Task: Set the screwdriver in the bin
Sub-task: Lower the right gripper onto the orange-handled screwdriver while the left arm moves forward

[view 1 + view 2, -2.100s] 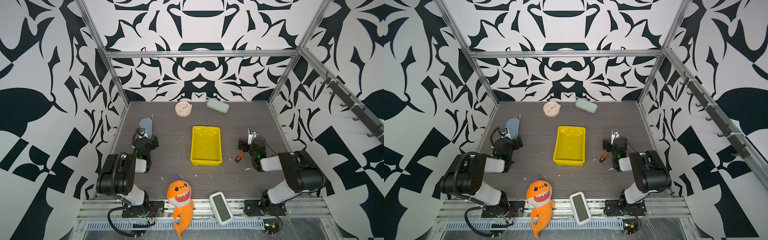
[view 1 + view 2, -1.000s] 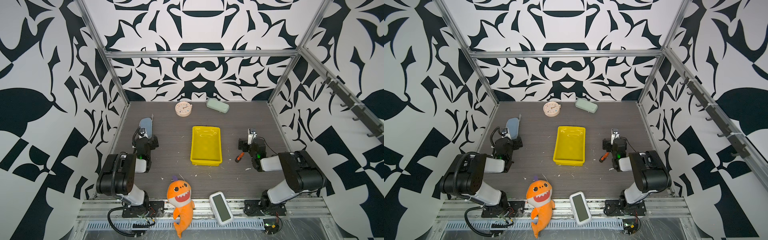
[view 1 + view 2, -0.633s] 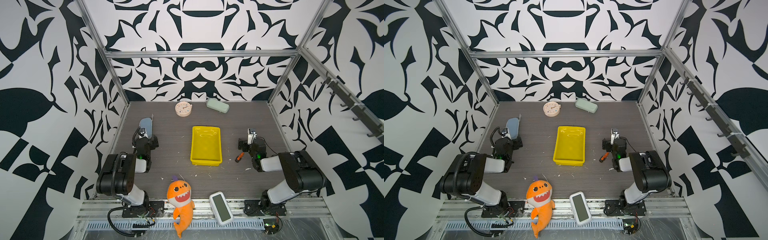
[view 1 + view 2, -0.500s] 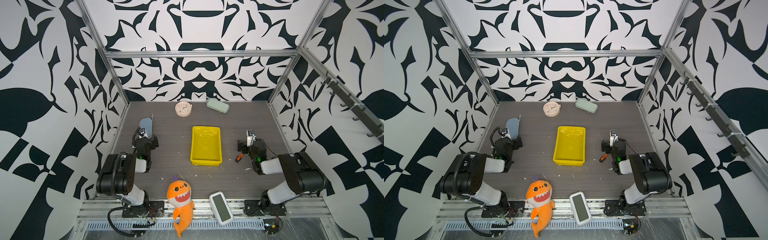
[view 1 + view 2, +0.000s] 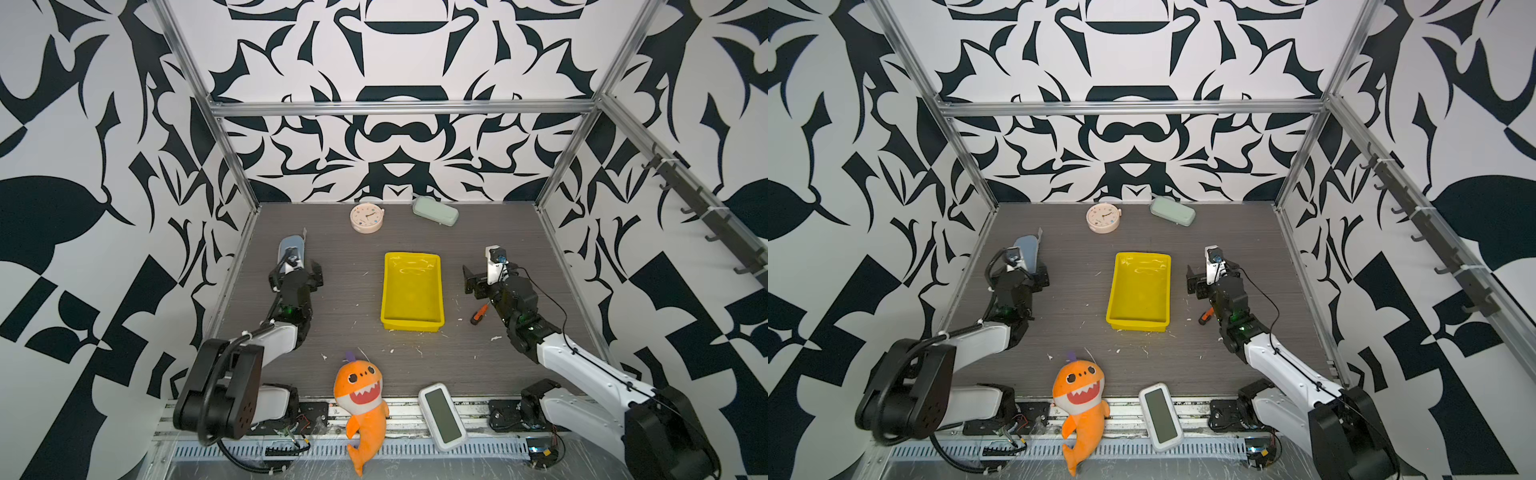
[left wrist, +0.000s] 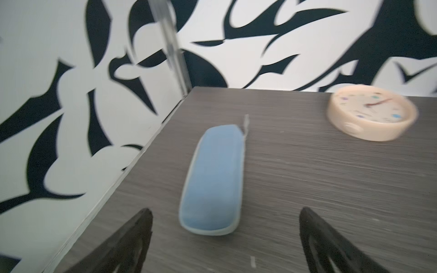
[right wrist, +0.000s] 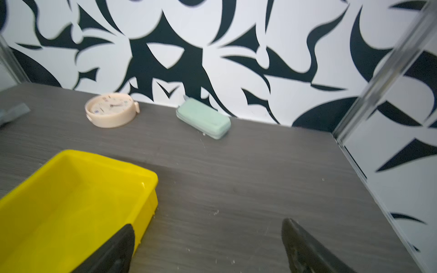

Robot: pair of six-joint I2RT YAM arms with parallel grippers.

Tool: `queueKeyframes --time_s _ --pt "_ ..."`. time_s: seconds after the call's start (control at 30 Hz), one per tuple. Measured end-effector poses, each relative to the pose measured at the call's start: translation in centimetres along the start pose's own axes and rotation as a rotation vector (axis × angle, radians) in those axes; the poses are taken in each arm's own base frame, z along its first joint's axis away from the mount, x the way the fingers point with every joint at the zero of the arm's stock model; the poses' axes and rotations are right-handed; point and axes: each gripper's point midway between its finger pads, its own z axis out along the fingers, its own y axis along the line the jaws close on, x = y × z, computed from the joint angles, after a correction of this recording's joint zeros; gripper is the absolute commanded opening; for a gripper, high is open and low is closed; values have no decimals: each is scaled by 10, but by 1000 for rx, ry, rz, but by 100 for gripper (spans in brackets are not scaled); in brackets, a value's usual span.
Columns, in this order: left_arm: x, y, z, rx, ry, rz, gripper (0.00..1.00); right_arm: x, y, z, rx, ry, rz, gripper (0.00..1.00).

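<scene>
**Screwdriver on the Table, Outside the Bin**

Lying flat on the dark grey wood-grain tabletop (image 5: 353, 291) in both top views: a small screwdriver with an orange handle and a black end cap (image 5: 479, 312) (image 5: 1206, 316). Points its black cap toward the front edge and slants back toward the right arm. Shows only the cap and the orange handle; hides its far end under the arm's black wrist. Sits to the right of the shallow rectangular bright yellow plastic bin (image 5: 412, 325), near the front right corner, apart from the wall and not inside.

Spread wide, with nothing between them: the black jaws of the right gripper (image 5: 491, 272), set farther back than the screwdriver. Same reading in the right wrist view, with the fingertips well apart over bare tabletop and the bin's corner beside one of them.

Likewise spread wide in the left wrist view: the left gripper (image 6: 225, 210), with the near end of a blue oblong fabric pouch (image 6: 212, 170) lying between the fingertips and touching neither.
</scene>
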Motion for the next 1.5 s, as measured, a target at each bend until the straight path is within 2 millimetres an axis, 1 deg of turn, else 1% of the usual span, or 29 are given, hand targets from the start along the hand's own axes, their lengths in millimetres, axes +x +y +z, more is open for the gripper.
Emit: queueKeyframes --time_s 0.03,0.1,0.17,0.2,0.23,0.27,0.3,0.37,0.43,0.5,0.53,0.6,0.63,0.7,0.77,0.87,0.93,1.1,1.2,1.3,1.4,1.5 --pt "-16 -20 -7 52 5 9 100 8 -2 1 13 36 8 99" --pt "-52 -46 -20 144 15 -26 99 19 -4 4 29 98 26 100" --pt "-79 -53 -30 193 37 -100 100 24 -3 7 30 140 53 100" --pt "-86 -52 -35 204 56 -137 100 25 -1 9 26 156 78 99" --pt "-87 -51 -41 213 83 -172 100 24 -1 11 29 168 108 100" --pt "-81 -49 -45 214 112 -192 99 25 -1 12 36 181 141 100" --pt "-69 -46 -50 208 155 -212 99 28 -3 13 58 204 190 99" --pt "-36 -37 -58 175 243 -232 100 39 -16 9 165 269 316 99" --pt "2 -19 -70 98 327 -247 100 52 -33 2 277 319 423 99" --pt "26 5 -81 -4 363 -273 100 64 -45 -6 351 351 478 99" --pt "36 20 -89 -75 364 -308 100 68 -52 -10 389 360 501 99" --pt "46 44 -101 -175 339 -374 100 71 -59 -18 435 351 545 99" --pt "48 53 -107 -200 314 -406 99 70 -63 -23 457 332 574 99" --pt "51 59 -111 -195 264 -451 99 71 -69 -31 491 291 634 99" --pt "56 57 -113 -162 230 -482 99 80 -74 -38 526 273 684 99" --pt "67 48 -111 -97 222 -484 100 99 -75 -41 563 297 735 99" --pt "69 42 -110 -63 221 -479 100 108 -73 -39 571 322 758 99" --pt "66 32 -103 -25 216 -473 99 129 -67 -32 590 399 770 99" --pt "74 25 -98 -15 258 -438 100 130 -61 -27 582 417 757 96" --pt "82 18 -93 -13 311 -401 99 125 -53 -25 556 413 757 91" --pt "81 12 -88 -10 347 -380 100 125 -47 -22 539 410 788 85" --pt "76 6 -81 -8 368 -368 100 133 -42 -19 536 436 826 71"
